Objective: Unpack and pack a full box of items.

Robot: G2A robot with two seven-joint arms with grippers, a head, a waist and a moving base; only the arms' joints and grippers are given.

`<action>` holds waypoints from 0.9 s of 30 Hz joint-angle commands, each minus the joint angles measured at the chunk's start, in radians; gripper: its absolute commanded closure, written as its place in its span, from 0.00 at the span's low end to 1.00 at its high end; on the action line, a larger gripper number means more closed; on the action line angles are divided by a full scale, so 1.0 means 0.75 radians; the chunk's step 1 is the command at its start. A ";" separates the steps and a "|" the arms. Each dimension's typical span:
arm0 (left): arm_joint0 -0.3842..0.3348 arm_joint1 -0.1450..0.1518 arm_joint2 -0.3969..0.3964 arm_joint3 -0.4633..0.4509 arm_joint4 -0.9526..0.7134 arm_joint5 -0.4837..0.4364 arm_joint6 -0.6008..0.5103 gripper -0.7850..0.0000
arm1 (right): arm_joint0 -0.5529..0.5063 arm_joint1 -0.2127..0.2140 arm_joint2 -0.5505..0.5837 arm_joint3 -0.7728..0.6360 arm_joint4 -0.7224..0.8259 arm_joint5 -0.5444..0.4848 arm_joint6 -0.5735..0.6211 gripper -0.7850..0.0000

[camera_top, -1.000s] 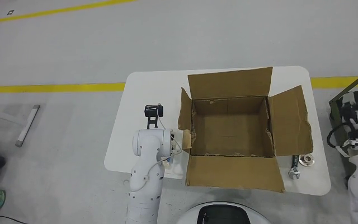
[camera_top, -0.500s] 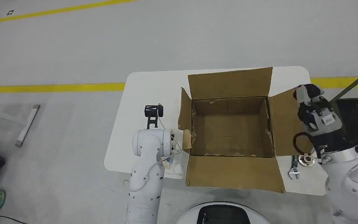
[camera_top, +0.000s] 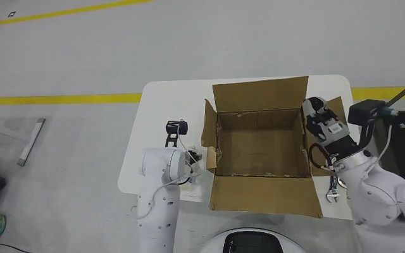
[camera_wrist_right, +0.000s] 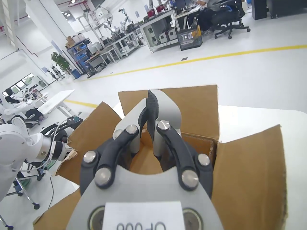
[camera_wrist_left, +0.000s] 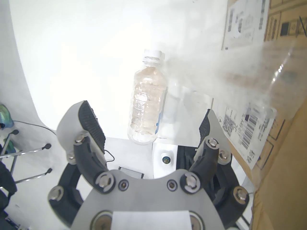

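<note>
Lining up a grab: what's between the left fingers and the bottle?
Nothing: the left wrist view shows a clear gap from the open fingers to the bottle.

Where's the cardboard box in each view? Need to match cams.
Top view: cardboard box, open, flaps spread, on the white table.
Left wrist view: its labelled outer wall, beside the bottle.
Right wrist view: its open top, just beyond the right gripper.
Shared landmark: the white table under it.
</note>
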 commanded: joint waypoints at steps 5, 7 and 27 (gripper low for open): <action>0.014 0.037 -0.065 0.008 -0.102 -0.248 -0.010 0.00 | 0.022 0.008 0.010 0.029 0.019 -0.013 0.035 1.00; 0.010 0.049 -0.056 0.016 -0.089 -0.260 0.002 0.00 | 0.026 0.010 0.011 0.036 0.020 -0.014 0.038 1.00; 0.059 0.073 -0.120 0.140 -0.184 -0.261 0.064 0.00 | 0.045 0.026 -0.038 0.079 -0.012 0.016 0.055 1.00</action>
